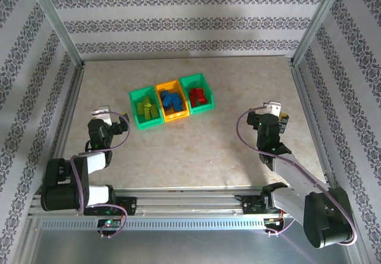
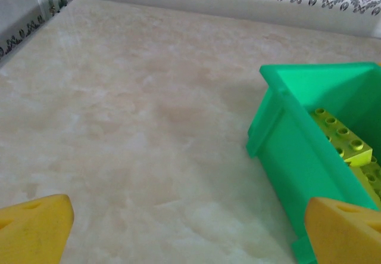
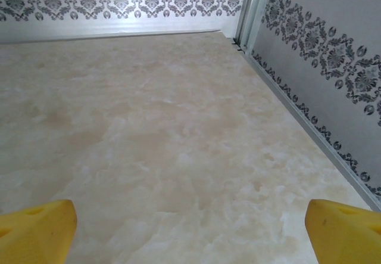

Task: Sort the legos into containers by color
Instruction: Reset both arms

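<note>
End effectors [image 2: 190,228] [image 3: 190,228] at full spread, both empty

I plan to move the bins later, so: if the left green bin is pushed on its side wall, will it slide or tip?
Probably slide: the green bin sits low and wide on the smooth table. Likely light, as it is plastic holding a few small yellow-green bricks. Its wall may flex slightly when pushed.
</note>
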`<state>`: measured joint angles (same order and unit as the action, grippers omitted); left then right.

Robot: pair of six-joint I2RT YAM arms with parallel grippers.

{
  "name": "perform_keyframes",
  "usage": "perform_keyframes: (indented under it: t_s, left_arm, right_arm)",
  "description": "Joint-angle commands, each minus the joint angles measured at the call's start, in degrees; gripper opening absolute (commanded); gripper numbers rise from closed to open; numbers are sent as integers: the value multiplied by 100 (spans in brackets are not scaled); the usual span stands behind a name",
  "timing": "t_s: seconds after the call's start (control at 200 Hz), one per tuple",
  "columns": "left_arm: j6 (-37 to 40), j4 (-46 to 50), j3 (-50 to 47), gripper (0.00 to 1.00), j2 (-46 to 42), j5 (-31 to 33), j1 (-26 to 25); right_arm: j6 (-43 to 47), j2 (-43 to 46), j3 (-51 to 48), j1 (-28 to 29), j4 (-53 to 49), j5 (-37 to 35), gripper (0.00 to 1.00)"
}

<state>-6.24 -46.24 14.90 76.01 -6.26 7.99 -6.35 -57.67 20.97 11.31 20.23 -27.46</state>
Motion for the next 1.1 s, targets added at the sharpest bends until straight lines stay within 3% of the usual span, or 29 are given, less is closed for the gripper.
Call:
perform_keyframes:
  t_s: [0.0,0.22,0.58,0.775,0.829,0.904,0.929,0.984,1.049,1.094]
  left_arm:
    - [-3,-770,37,100,181,-214,71]
    - [-66,-1465,172,100,1017,-581,67]
    - [207,-1485,264,100,1186,-1125,-5]
    - [270,-1288,371,100,1202,-1102,-52]
    - [311,-1182,412,100,1216,-884,-131]
    - [332,-1396,458,100,1537,374,-492]
    - [403,-1478,483,100,1636,426,-556]
    - [406,-621,688,100,1394,506,-613]
    - [463,-1150,602,100,1569,553,-641]
    - [441,-918,631,100,1492,562,-636]
  right_arm:
    - [99,-22,-93,-109,474,280,98]
    - [-29,-230,-452,-333,1198,600,98]
    - [-26,-1173,-349,-534,2002,963,98]
    - [35,-1500,-313,-551,2195,1053,98]
    - [89,-1506,-348,-551,2221,1078,98]
    - [81,-1510,-348,-560,2221,1020,98]
    - [81,-1506,-348,-568,2216,1015,98]
    - [92,-1510,-348,-560,2222,1039,98]
    - [148,-1526,-348,-560,2372,1058,98]
    - [213,-1553,-365,-564,2451,1084,98]
